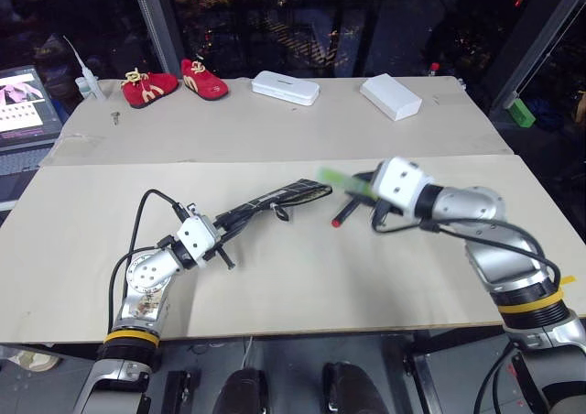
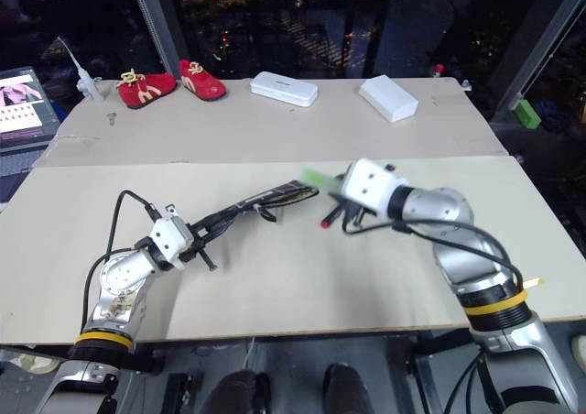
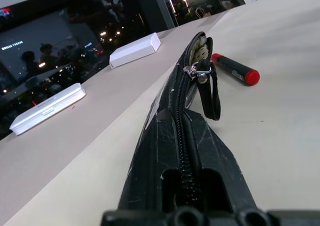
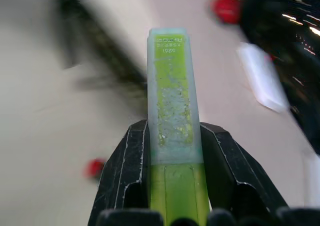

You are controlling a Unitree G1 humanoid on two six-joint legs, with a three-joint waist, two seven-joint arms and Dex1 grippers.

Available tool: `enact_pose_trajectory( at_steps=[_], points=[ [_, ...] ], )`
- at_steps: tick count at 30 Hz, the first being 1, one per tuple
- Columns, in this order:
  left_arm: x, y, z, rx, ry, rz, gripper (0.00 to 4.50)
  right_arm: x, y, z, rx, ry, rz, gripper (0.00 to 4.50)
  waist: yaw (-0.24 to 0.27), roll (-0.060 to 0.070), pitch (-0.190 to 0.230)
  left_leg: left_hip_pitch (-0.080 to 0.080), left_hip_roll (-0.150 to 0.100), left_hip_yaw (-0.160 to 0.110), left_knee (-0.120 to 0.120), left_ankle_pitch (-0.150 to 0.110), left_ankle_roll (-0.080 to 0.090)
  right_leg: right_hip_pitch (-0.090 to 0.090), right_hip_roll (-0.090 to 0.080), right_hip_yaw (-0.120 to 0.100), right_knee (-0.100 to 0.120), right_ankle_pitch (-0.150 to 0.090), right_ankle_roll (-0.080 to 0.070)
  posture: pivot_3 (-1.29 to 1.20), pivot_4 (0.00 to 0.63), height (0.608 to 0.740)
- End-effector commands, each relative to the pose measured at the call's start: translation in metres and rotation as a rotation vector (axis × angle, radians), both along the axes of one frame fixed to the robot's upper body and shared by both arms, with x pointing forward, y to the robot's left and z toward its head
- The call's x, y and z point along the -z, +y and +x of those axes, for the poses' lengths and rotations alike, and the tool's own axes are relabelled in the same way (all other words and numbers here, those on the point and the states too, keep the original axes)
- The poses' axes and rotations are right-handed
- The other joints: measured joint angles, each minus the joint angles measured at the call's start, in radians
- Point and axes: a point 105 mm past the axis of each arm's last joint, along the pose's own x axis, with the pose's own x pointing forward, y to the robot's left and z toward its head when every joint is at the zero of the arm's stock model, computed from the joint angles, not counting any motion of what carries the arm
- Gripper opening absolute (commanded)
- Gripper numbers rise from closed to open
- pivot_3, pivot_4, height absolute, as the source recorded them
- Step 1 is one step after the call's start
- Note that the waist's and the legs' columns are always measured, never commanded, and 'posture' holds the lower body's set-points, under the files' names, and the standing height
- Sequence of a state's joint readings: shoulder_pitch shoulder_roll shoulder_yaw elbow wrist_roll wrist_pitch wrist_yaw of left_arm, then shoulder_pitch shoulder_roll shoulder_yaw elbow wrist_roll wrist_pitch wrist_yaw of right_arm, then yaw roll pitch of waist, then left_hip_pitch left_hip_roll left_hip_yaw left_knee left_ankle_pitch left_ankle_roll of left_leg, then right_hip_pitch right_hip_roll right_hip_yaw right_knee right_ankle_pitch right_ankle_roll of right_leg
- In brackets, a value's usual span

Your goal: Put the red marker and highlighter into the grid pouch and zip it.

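Tan tabletop (image 1: 302,277). R gripper (image 4: 172,151) clamped on lime-green flat highlighter (image 4: 172,101), cap aimed at black grid-pattern fabric pouch (image 1: 275,199) mouth. L gripper (image 1: 220,234) shut on pouch end. Red marker (image 3: 235,69) beside mouth.

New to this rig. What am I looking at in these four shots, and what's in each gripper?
It is a two-armed humanoid robot. Two pictures look down from its head; the other two look along each wrist's gripper. The left gripper is shut on one end of the grid pouch, lifting it, mouth part open. The right gripper is shut on the highlighter, near the pouch mouth. The red marker lies on the table. At the far side: red shoes and two white boxes.
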State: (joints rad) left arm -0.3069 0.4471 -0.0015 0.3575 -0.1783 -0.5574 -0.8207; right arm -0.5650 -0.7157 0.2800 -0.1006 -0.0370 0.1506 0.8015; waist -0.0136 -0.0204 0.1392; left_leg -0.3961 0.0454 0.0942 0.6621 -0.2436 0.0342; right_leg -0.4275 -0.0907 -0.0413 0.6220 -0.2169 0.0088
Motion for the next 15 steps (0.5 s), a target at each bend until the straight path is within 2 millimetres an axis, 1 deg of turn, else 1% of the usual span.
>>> enact_pose_trajectory(
  at_steps=[1, 6, 13, 15],
  points=[
    [-0.014, -0.003, -0.001, 0.013, -0.050, -0.016, 0.00, -0.008, 0.008, 0.003, -0.041, -0.069, -0.044, 1.04, 0.001, 0.000, 0.000, 0.000, 0.000, 0.000, 0.000, 0.000, 0.000, 0.000, 0.000, 0.000, 0.000, 0.000, 0.000, 0.00, 0.150, 0.740],
    [-0.012, -0.007, -0.003, 0.025, -0.047, -0.018, 0.00, -0.006, 0.019, 0.006, -0.064, -0.074, -0.045, 1.04, 0.002, 0.000, 0.000, 0.000, 0.000, 0.000, 0.001, 0.000, 0.000, 0.000, 0.000, 0.000, 0.000, 0.000, 0.000, 0.00, 0.150, 0.740],
    [-0.010, -0.012, -0.006, 0.048, -0.044, -0.004, 0.00, -0.006, 0.010, 0.016, -0.029, -0.086, -0.103, 1.04, 0.002, 0.000, 0.000, 0.000, 0.000, 0.000, 0.001, 0.000, 0.000, 0.000, 0.000, -0.001, 0.001, 0.000, 0.000, 0.00, 0.150, 0.740],
    [-0.007, -0.013, -0.008, 0.057, -0.042, 0.010, 0.00, -0.008, 0.008, 0.019, -0.013, -0.085, -0.096, 1.04, 0.002, 0.000, 0.000, 0.000, 0.000, 0.000, 0.001, 0.000, 0.000, 0.000, 0.000, -0.001, 0.001, 0.000, 0.000, 0.00, 0.150, 0.740]
  ],
)
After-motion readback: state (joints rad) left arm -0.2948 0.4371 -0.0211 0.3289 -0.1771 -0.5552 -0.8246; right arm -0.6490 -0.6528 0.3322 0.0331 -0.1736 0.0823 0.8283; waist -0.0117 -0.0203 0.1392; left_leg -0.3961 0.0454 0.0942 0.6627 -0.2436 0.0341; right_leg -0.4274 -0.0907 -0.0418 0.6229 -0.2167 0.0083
